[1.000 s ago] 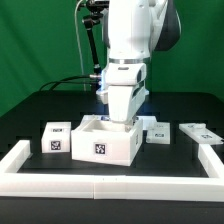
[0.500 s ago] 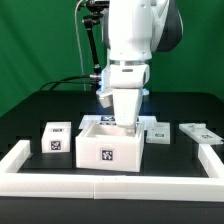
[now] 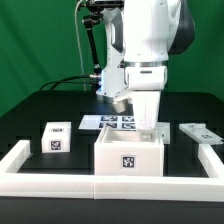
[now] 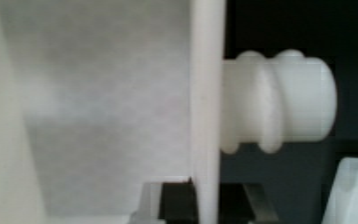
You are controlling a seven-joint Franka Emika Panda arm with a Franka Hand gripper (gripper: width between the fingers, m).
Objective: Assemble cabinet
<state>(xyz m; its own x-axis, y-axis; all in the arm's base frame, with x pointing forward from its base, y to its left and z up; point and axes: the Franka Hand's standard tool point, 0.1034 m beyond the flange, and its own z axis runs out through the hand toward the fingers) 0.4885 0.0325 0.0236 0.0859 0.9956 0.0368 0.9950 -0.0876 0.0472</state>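
Observation:
The white cabinet box body [image 3: 128, 155], open on top with a tag on its front face, stands against the front rail. My gripper [image 3: 150, 128] reaches down over its back rim near the exterior view's right end and is shut on that wall. In the wrist view the thin white wall [image 4: 202, 110] runs between my dark fingertips [image 4: 176, 200], with a ridged white knob [image 4: 282, 100] on its outer side. A small tagged block [image 3: 56, 137] sits to the exterior view's left. A flat tagged panel [image 3: 200, 132] lies to the right.
The marker board [image 3: 112, 121] lies behind the box. A long low white border rail [image 3: 60, 183] runs along the front and up both sides. A green backdrop and cables stand behind the arm.
The box body has slid to the exterior view's right and closer to the front rail, with my gripper moving along on its wall. The marker board is now uncovered.

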